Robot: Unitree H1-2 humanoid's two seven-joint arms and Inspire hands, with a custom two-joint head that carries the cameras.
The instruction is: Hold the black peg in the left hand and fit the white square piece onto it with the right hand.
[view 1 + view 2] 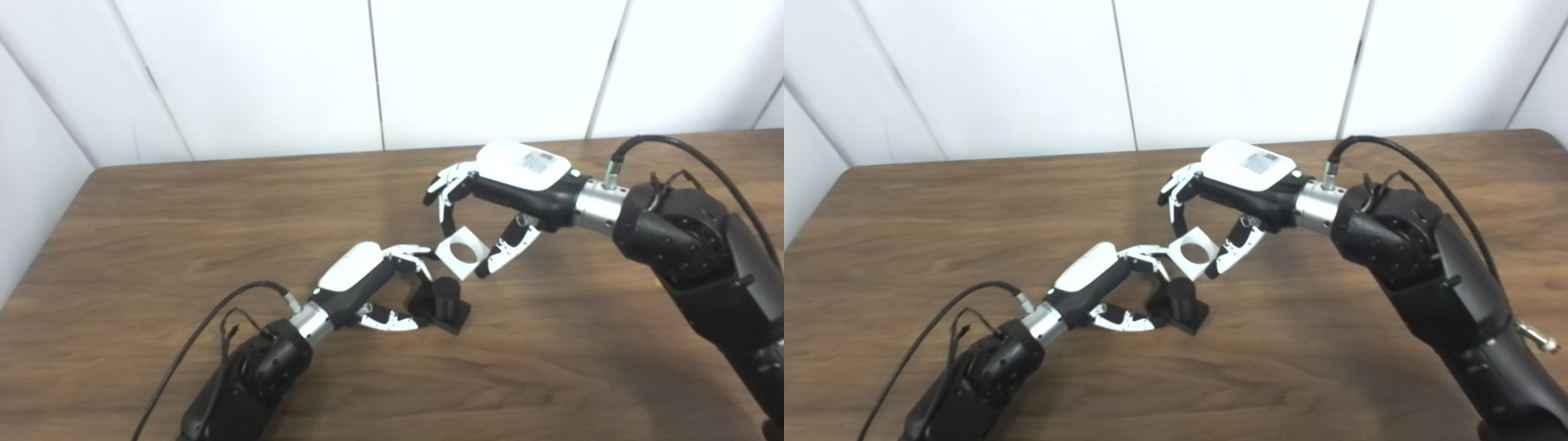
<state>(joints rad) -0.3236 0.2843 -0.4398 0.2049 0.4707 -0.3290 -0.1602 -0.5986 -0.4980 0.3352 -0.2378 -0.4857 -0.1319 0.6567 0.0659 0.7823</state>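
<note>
The black peg (pixel 445 296) is a short cylinder on a square black base, resting on the wooden table (pixel 184 233). My left hand (pixel 373 285) is part open around the base from the left, its fingers and thumb near the base's edge. Just above the peg hangs the white square piece (pixel 462 252) with a round hole through it, tilted toward me. My right hand (pixel 490 202) is shut on it, fingers on its upper left corner and thumb on its lower right side. A small gap separates the piece from the peg's top (pixel 1181 285).
White wall panels (pixel 380 67) stand behind the table's far edge. The table's left edge (pixel 61 208) runs diagonally at the left. Cables (pixel 674 147) trail from both forearms. Bare wood lies around the hands.
</note>
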